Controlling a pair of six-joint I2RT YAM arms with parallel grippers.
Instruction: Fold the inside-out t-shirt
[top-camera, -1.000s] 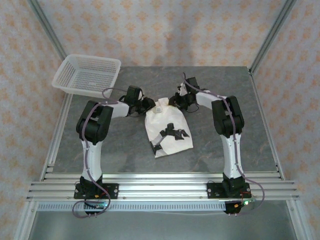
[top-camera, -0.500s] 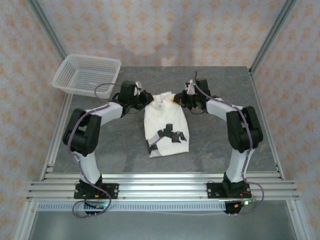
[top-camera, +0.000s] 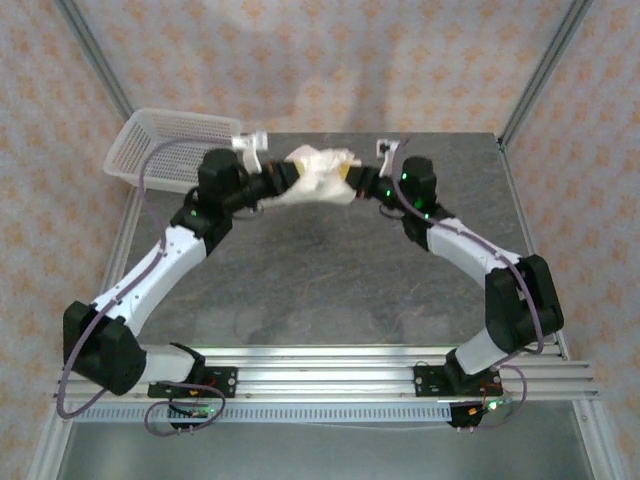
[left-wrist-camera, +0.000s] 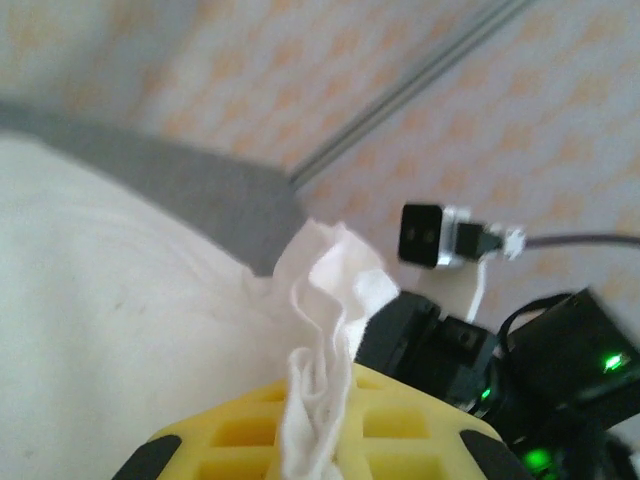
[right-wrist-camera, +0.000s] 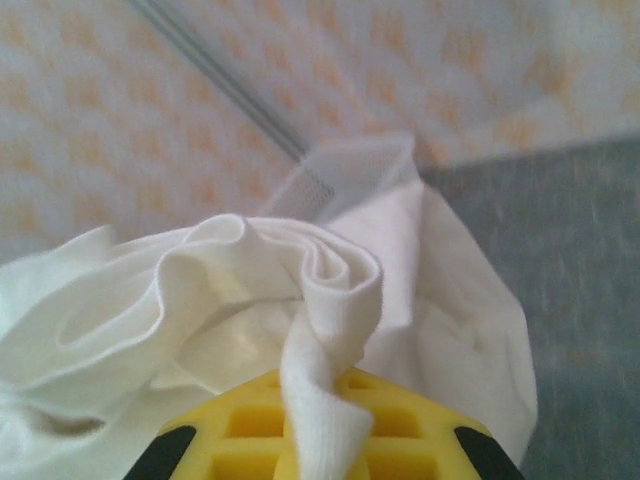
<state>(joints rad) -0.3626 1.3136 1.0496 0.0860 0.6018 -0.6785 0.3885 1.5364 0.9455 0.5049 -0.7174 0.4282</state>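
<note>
Far end of the desk (top-camera: 330, 290), midway between left and right: the inside-out t-shirt (top-camera: 318, 178) now hangs bunched between the two arms, apparently raised off the surface. A second ago it lay spread on the middle of the desk with both sets of fingers at its far corners. Since then it has been gathered up whole and carried farther away (none of it remains on the near half). Judgement: this looks like a lift to shake out or re-lay the cloth, so folding proper has not begun.

Left fingers (top-camera: 272, 186) are pinched narrow on a ruffle at the shirt's left edge. The right fingers (top-camera: 355, 182) are likewise closed on a fold at its right edge. Both wrist views show cloth squeezed between yellow pads (left-wrist-camera: 400, 420).

Both arms are stretched long, reaching far and converging, wrists facing each other. White mesh basket (top-camera: 130, 150) sits far left, near the left wrist.
</note>
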